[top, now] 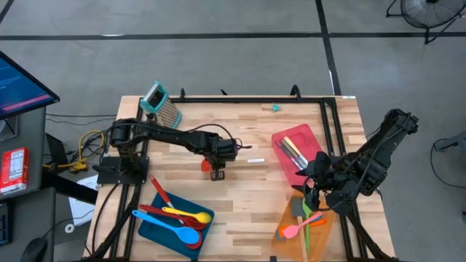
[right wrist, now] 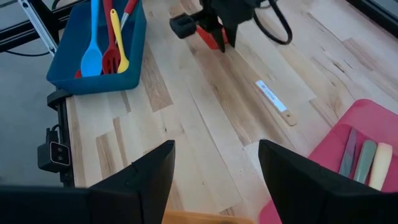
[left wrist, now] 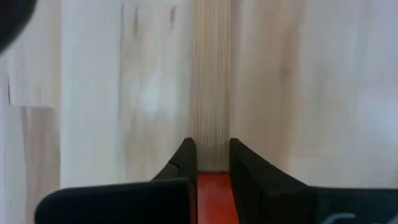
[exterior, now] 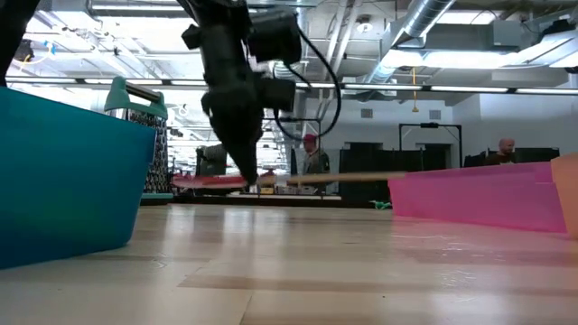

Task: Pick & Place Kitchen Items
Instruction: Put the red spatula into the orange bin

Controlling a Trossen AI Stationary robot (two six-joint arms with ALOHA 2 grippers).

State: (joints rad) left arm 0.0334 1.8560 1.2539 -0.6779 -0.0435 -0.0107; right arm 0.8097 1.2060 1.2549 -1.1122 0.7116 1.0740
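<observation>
1. Pale wooden planks made up the table [top: 247, 193], which filled the middle of the high view, with grey floor around it.
2. At the centre of that view the left gripper [top: 217, 167] pointed down at the tabletop, its fingers [left wrist: 184, 163] narrowed onto a spatula [top: 231, 161] with a red blade and a light wooden handle.
3. From the low view the spatula lay nearly level just above the table, its handle running toward the right of the frame.
4. From the gripper, the left arm [top: 164, 135] stretched back to its base at the left edge of the table.
5. Toward the lower right of the high view the right gripper [top: 313, 191] hung with its fingers [right wrist: 148, 172] spread wide and nothing between them.
6. It sat between a red tray [top: 283, 138] holding several utensils and an orange tray [top: 285, 230] with a pink spatula [top: 300, 225] on it.
7. At the lower left, a blue tray [top: 156, 228] held a blue spoon [top: 172, 227], a yellow spoon [top: 186, 215] and red utensils.
8. A metal grater [top: 163, 106] with a teal handle stood at the upper left of the table.
</observation>
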